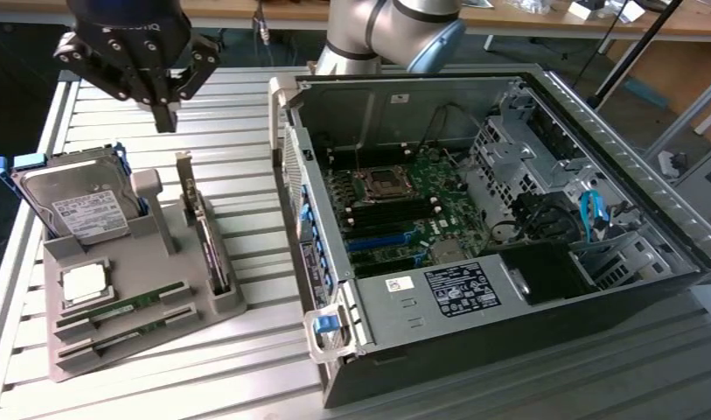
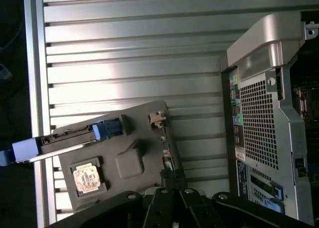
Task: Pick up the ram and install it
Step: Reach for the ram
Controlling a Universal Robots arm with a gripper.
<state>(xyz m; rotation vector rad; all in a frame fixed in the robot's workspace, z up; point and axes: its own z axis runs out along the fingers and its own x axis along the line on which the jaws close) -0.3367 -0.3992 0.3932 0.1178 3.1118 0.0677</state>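
Hand (image 1: 165, 121): fingers pinched together, empty, hanging over the table (image 1: 247, 188) at 11 o'clock in the exterior view, well apart from the ram (image 1: 124, 308). That ram: slotted in the grey tray (image 1: 75, 363) at 8 o'clock, likely so its edges are reachable. Case (image 1: 390, 328): on its side, open, probably for insertion from above.

I am holding my gripper (image 1: 165, 118) up in the air at the exterior view's left, its black body pointing downward and its fingers (image 1: 163, 112) pressing together into one narrow tip. My arm (image 1: 385, 31) is reaching in from the far side, its grey tube and blue-capped joint (image 1: 439, 45) sitting at the top of the exterior view. In the wrist view my gripper (image 2: 172, 188) is showing dark linkages converging on closed tips.
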